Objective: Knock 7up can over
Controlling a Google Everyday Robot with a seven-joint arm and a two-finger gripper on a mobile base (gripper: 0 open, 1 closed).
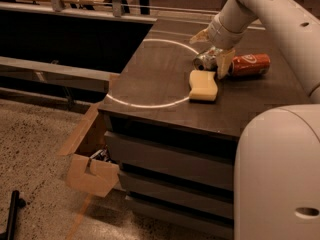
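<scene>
The 7up can [205,60] lies tilted on the dark counter [150,79], its silver top facing left. My gripper [212,50] comes down from the upper right and stands directly over the can. It is open, with one finger [199,35] above the can and the other [223,64] at the can's right side. The can's label is mostly hidden behind the gripper.
An orange-red soda can [248,64] lies on its side just right of the gripper. A yellow sponge [202,85] lies in front of the 7up can. A white ring marks the counter top. An open cardboard box [92,171] sits on the floor at the counter's left.
</scene>
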